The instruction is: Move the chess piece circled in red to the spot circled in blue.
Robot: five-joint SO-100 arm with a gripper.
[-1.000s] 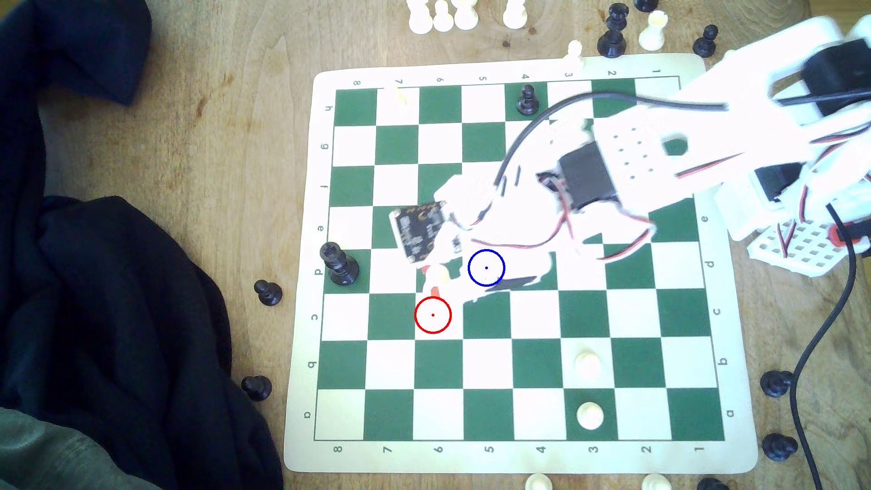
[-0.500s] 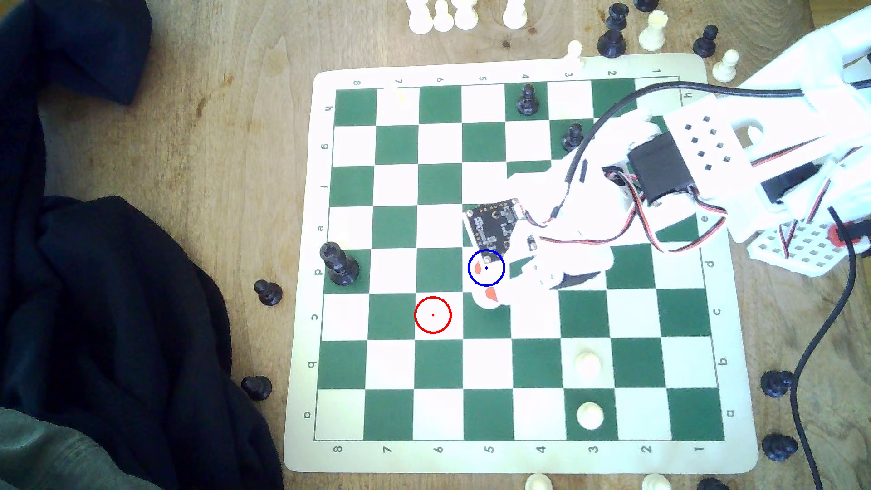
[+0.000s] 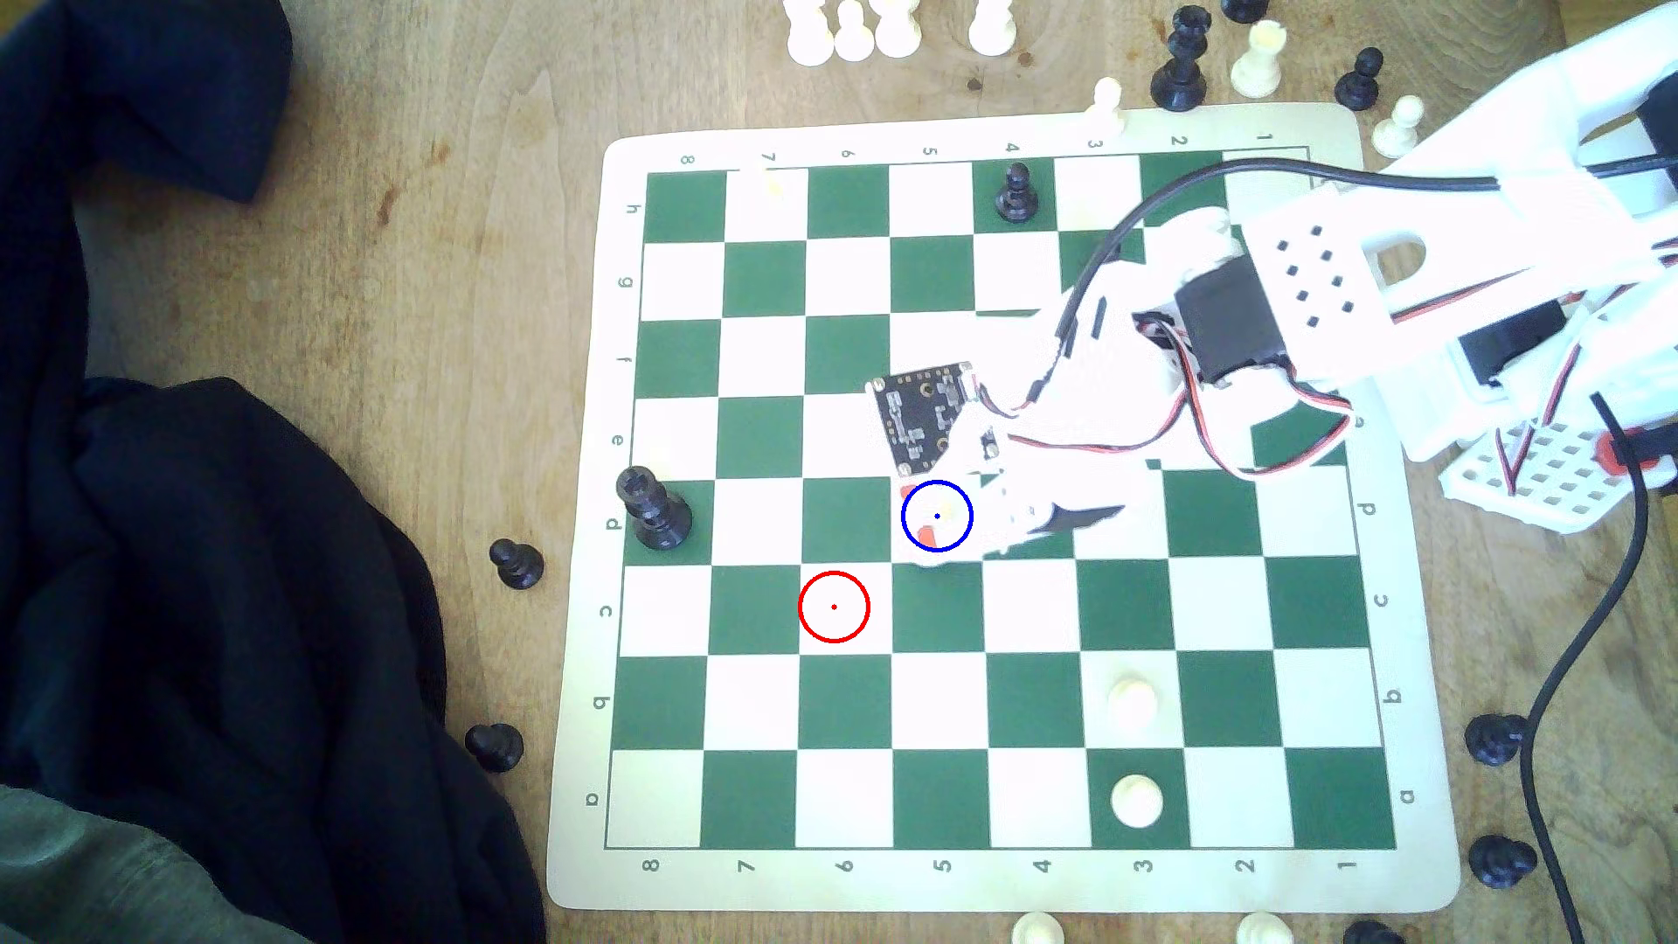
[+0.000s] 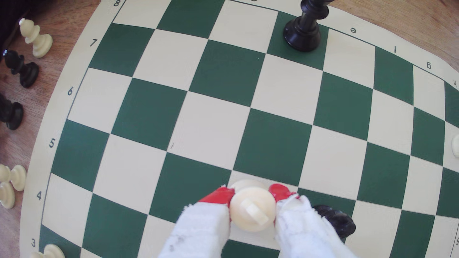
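The gripper (image 4: 252, 196) is clamped on the piece (image 4: 252, 212), its red-tipped fingers (image 4: 219, 196) pinching the rounded head from both sides, holding it over the spot (image 3: 953, 499) mid-board, probably to set it down squarely.

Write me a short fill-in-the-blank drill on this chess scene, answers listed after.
1. The gripper is shut on a ____ chess piece.
2. The gripper's fingertips are coloured ____.
3. In the exterior view, the held piece sits inside the ____ circle.
4. The red circle rings a ____ square.

Answers: white; red; blue; white
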